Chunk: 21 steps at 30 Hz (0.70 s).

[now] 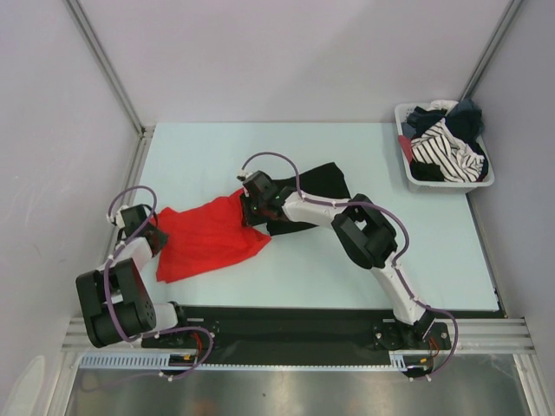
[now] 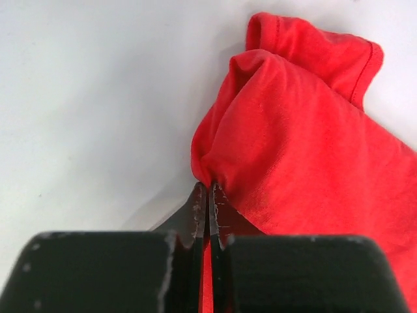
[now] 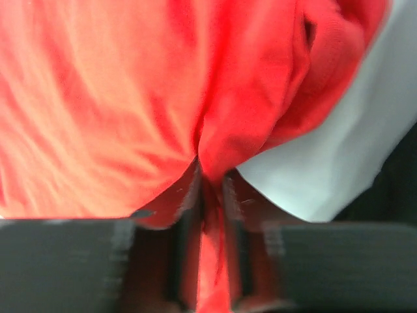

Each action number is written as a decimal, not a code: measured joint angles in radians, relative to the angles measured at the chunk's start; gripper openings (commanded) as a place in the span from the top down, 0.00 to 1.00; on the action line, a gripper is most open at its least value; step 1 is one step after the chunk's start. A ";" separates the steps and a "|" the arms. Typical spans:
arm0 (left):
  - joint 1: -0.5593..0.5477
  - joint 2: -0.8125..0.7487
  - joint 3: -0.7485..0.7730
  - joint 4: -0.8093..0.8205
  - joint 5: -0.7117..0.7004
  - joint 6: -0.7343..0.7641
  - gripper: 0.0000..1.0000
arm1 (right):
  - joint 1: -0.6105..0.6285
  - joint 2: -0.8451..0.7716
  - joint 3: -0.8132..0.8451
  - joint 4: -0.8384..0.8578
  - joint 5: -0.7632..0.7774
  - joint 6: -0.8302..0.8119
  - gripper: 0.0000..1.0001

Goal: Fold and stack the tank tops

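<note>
Opening of the fold. The left pincer (image 2: 207,195) is clamped tight on a bunched edge of the soft bright red fabric tank top (image 1: 208,238). The right pincer (image 3: 210,182), jaws narrow, pinches a fold at the opposite edge. The garment lies crumpled on the pale blue surface (image 1: 347,269), touching the black fabric tank top (image 1: 325,182) under the right arm. Next, judged: lift and draw the pincers apart evenly, flattening the red cloth without dragging the black.

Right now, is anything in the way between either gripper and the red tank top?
Nothing visible. The left gripper is shut on an edge of the red tank top, and the right gripper pinches another fold of it. The black tank top lies aside, partly under the right arm.
</note>
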<state>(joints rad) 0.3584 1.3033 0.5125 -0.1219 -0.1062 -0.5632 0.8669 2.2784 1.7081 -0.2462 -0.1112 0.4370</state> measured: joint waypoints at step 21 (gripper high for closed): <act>-0.066 -0.186 -0.113 0.105 0.185 0.024 1.00 | 0.035 -0.021 0.050 -0.066 0.059 -0.094 1.00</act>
<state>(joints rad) 0.2928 1.1172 0.3992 -0.0166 0.0784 -0.5396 0.9020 2.2578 1.7580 -0.3126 -0.0525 0.3431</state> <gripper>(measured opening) 0.010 0.066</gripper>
